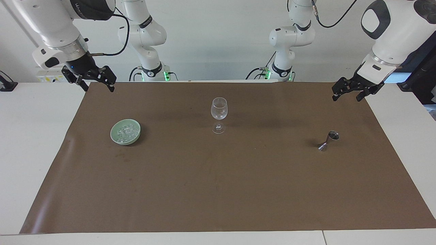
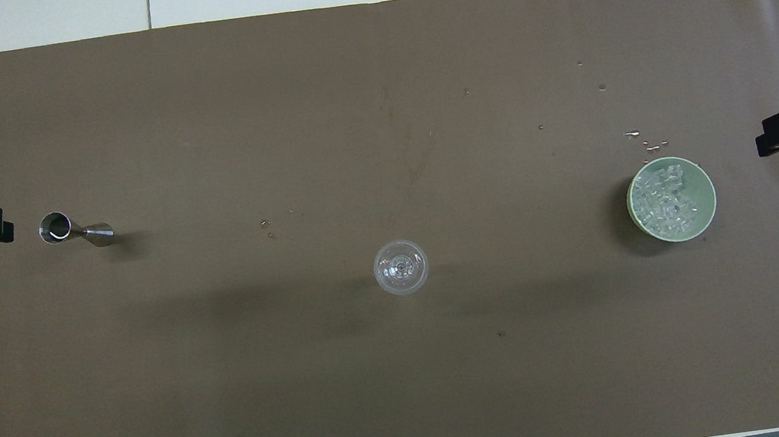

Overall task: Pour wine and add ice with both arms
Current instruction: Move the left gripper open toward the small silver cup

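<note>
The ice [image 1: 125, 131] is heaped in a green bowl [image 1: 117, 139] on the table [image 1: 218, 190], toward the right arm's end. The right pincer [image 1: 98, 83], held open above the table's edge, is the closer one. The left pincer [image 1: 347, 94], also open, is raised over the jigger's [image 1: 329, 140] end; the wine glass [image 1: 218, 114] is centred between them.

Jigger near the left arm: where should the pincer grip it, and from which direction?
Probably at the narrow waist of the jigger, between its two cones. It stands upright on the brown mat, open cup up, so a level approach from the left arm's end keeps it upright and the flared cones stop slipping. The left pincer waits over the mat's edge there.
</note>
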`<state>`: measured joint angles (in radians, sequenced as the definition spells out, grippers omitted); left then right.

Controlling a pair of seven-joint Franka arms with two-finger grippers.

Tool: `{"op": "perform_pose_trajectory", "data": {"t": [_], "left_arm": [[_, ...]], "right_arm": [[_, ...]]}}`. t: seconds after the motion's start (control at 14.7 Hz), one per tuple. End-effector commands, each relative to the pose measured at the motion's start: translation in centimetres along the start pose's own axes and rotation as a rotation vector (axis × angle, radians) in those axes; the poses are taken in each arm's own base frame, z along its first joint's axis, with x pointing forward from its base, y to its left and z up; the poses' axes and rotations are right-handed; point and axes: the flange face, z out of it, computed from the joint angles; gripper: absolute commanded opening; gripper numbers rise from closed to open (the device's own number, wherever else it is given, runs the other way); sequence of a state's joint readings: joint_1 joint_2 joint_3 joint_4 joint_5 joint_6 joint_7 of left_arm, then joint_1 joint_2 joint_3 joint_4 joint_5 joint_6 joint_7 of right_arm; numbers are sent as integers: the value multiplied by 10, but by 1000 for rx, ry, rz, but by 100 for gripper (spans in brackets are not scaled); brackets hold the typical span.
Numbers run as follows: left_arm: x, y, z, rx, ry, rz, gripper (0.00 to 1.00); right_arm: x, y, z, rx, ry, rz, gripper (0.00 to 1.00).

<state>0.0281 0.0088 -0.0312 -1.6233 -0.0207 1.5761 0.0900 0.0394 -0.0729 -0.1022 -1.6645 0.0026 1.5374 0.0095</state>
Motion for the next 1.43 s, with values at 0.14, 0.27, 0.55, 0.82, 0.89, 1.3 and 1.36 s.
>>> {"op": "perform_pose_trajectory", "data": {"t": [0.14,0.27,0.55,0.82,0.89,1.3,1.36], "left_arm": [[-3,4,-3,21,7,4,100],[-2,4,-2,21,7,2,100],[-1,4,-6,14,7,-10,100],[13,1,-2,-72,-48,-179,100],[23,0,1,-96,-78,-234,100],[70,-63,46,-253,-241,-783,100],[80,-79,63,-274,-274,-908,100]], "right_arm": [[-4,-3,-1,13,-4,-15,100],[-4,-3,-2,13,-1,-16,100],[-5,-1,-1,13,-6,-15,100],[-5,0,-1,14,-6,-13,100],[-5,1,-1,14,-6,-12,100],[-5,0,-1,14,-6,-13,100],[-4,0,0,13,-7,-13,100]]}}
